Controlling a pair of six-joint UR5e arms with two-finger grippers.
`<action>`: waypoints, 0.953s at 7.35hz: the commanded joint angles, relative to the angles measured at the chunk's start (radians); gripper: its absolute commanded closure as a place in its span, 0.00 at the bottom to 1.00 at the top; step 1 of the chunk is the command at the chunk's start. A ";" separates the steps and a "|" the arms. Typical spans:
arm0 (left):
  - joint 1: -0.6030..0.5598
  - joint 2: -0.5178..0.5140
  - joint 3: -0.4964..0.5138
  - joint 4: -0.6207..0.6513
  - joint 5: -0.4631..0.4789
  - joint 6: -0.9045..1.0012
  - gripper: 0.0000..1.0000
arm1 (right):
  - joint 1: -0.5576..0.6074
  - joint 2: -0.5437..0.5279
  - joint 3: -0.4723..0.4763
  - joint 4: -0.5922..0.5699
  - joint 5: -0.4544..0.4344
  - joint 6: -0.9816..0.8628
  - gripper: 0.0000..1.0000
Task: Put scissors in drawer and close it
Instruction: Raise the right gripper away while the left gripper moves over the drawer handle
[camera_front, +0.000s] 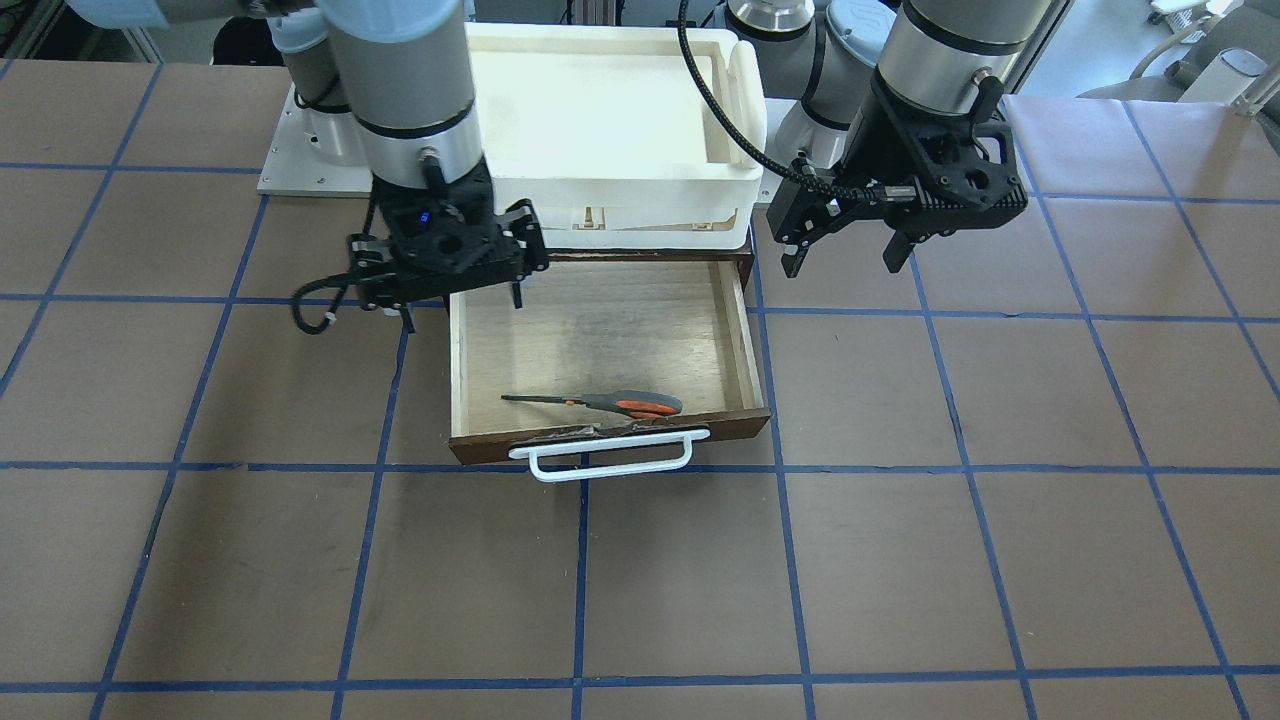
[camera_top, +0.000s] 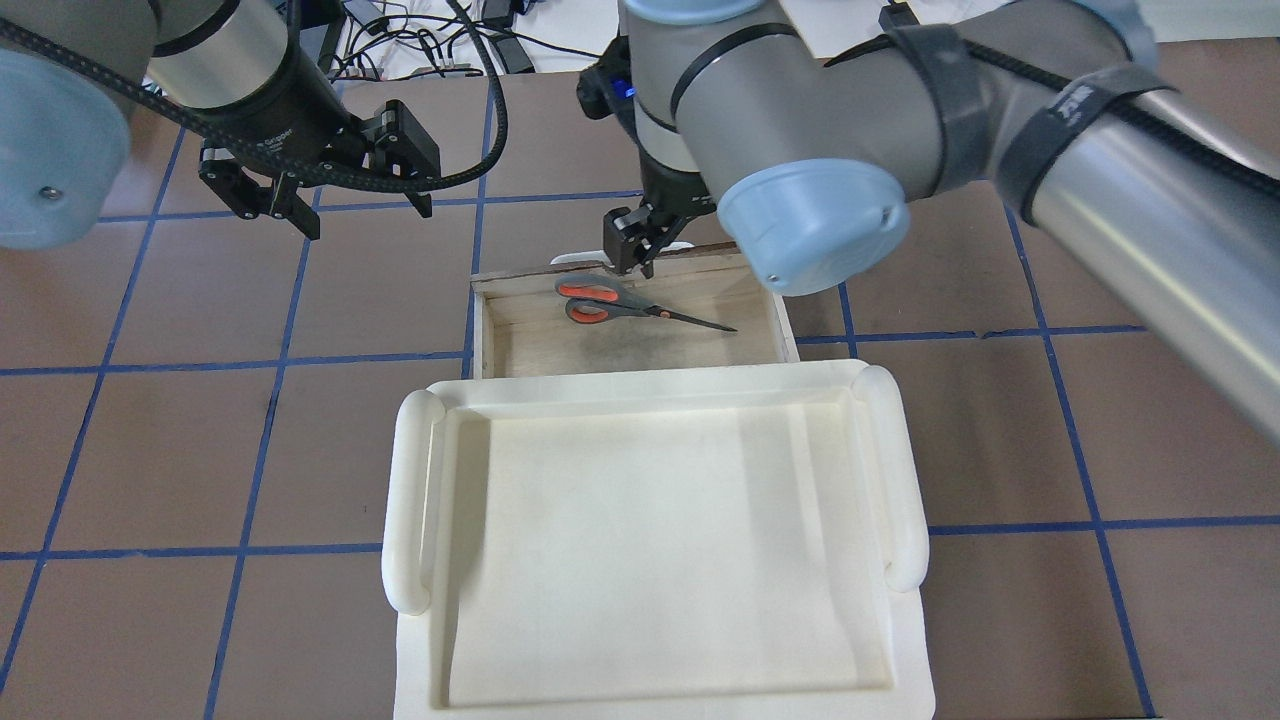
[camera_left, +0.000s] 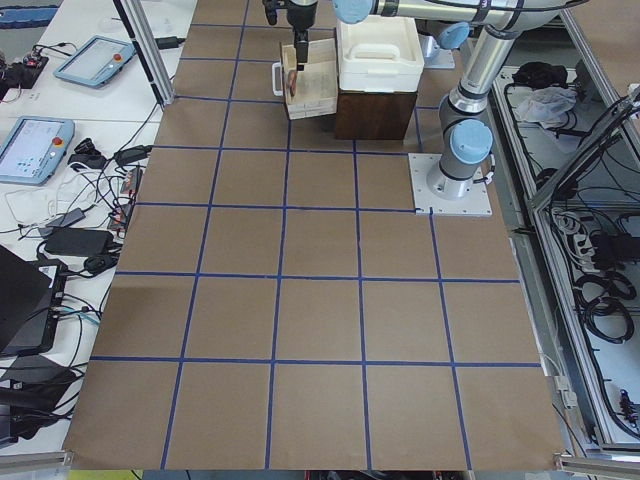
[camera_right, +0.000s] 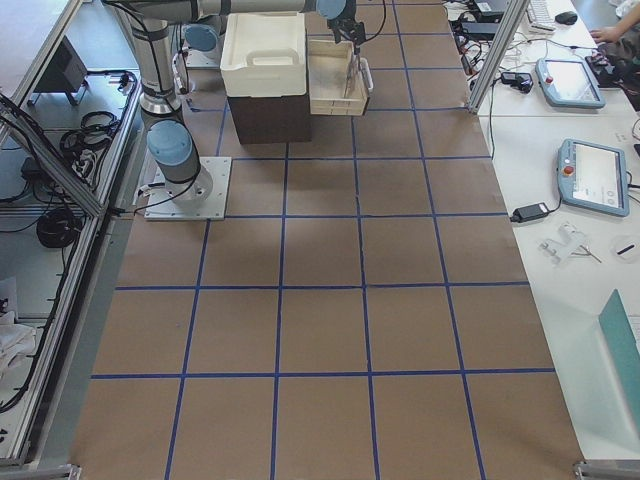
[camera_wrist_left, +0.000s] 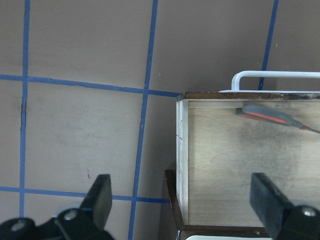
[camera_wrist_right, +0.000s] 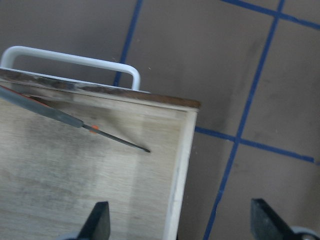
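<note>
The scissors (camera_front: 600, 403) (camera_top: 620, 300), grey with orange-red loops, stand on edge inside the open drawer (camera_front: 600, 320) (camera_top: 640, 345), against its front wall behind the white bar handle (camera_front: 600, 455). The blades point toward the robot's right side. My right gripper (camera_front: 463, 308) (camera_wrist_right: 182, 222) hovers open and empty over the drawer's right side wall; the scissors' blade tip (camera_wrist_right: 142, 148) lies ahead of it. My left gripper (camera_front: 842, 258) (camera_top: 360, 208) (camera_wrist_left: 185, 205) hangs open and empty above the drawer's left wall, with the scissors' handle (camera_wrist_left: 267, 114) in its view.
A white plastic bin (camera_front: 740, 100) (camera_top: 410, 500) sits on the dark cabinet (camera_left: 375, 115) that the drawer slides out of. Brown table with a blue tape grid spreads on all sides. Tablets and cables (camera_left: 35, 150) lie on side benches beyond the table edge.
</note>
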 joint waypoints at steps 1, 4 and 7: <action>-0.010 -0.048 0.010 0.085 -0.010 -0.071 0.00 | -0.123 -0.048 0.002 0.099 -0.001 0.048 0.00; -0.080 -0.188 0.031 0.220 -0.001 -0.087 0.00 | -0.142 -0.057 0.006 0.087 -0.003 0.130 0.00; -0.177 -0.381 0.194 0.224 0.076 -0.082 0.00 | -0.153 -0.056 0.008 0.101 -0.009 0.117 0.00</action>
